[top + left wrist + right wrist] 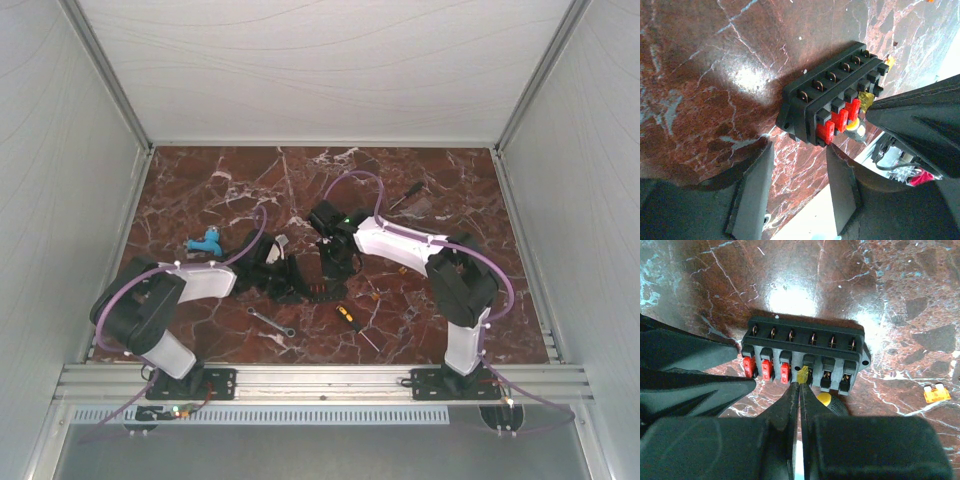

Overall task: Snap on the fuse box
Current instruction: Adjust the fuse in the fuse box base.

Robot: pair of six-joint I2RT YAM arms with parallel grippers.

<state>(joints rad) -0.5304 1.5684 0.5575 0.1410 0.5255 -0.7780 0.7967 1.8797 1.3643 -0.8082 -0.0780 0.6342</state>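
The black fuse box (pixel 805 347) lies on the marble table, also in the left wrist view (pixel 832 95) and between both grippers from above (pixel 312 284). Three red fuses (pixel 767 370) sit in its left slots. My right gripper (pixel 800 386) is shut on a small yellow fuse (pixel 801 374) held at the fourth slot; the two slots to its right are bare. My left gripper (pixel 799 155) is open, its fingertips (pixel 765 155) just short of the box's end with the red fuses (pixel 840 117). I cannot make out the cover.
A yellow-and-black screwdriver (pixel 346 316) lies just near of the box, its handle end under my right fingers (pixel 824 399). A silver wrench (pixel 271 322) lies front left. A loose orange fuse (pixel 937 393) lies right of the box. A blue object (pixel 205 242) lies back left.
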